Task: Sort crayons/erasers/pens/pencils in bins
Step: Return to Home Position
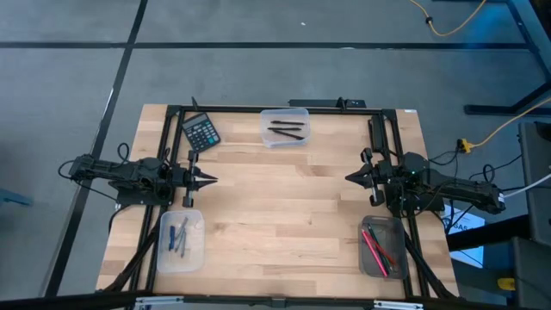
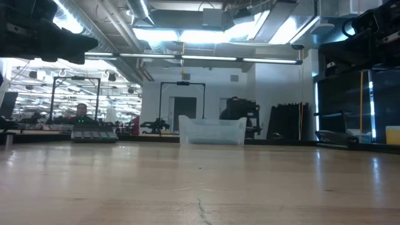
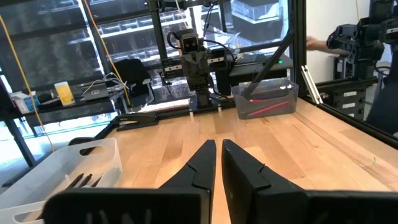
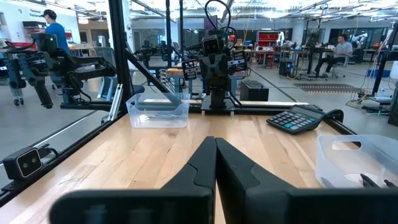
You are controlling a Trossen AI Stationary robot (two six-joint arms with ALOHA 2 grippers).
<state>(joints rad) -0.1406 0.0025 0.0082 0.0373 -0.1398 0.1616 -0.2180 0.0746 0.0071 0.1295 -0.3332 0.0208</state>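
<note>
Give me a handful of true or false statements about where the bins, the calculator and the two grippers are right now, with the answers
1. The calculator lies at the table's far left corner. True.
2. The dark bin by the right arm holds red sticks. True.
3. The far middle bin is empty. False: dark sticks lie in it.
4. The left gripper holds a crayon. False: it holds nothing.
5. The right gripper is shut. True.
6. Loose crayons lie on the table's middle. False: none show there.

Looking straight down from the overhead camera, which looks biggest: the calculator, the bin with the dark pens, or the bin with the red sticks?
1. The dark bin with red sticks looks largest.
2. The clear bin with dark pens is next, and clearly smaller.
3. The calculator looks clearly smallest.
</note>
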